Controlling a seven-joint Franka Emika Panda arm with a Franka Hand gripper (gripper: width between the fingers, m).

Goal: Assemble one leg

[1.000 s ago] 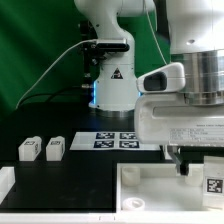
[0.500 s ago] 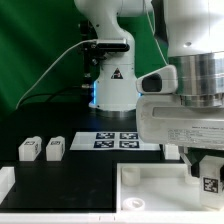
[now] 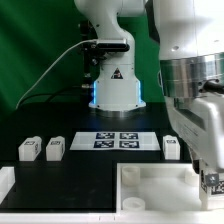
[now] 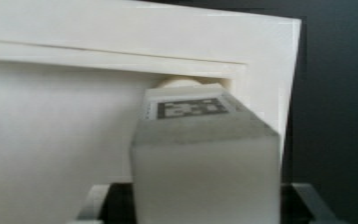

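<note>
- White panel (image 3: 150, 185) fills the near foreground of the exterior view, a tray-like square with raised rims and a round hole near one corner.
- Over the panel's corner at the exterior view's right, the gripper (image 3: 209, 183) hangs low, its fingers clamped on a leg (image 3: 211, 185) whose tag shows between them.
- From the wrist view, that leg (image 4: 197, 135) stands upright between the two dark fingers (image 4: 91, 203), tag face up, just short of a separate round piece in the panel's (image 4: 87, 110) inner corner by the rim.
- Another leg (image 3: 172, 147) stands just behind the panel, near the arm's big white housing.
- Two more legs (image 3: 41, 149) sit side by side on the black table (image 3: 90, 165), well apart at the exterior view's left.
- Marker board (image 3: 113, 140) lies flat in the middle of the table, behind the panel.
- Farthest back stands the arm's base (image 3: 112, 85), with a green backdrop (image 3: 40, 50) behind it.
</note>
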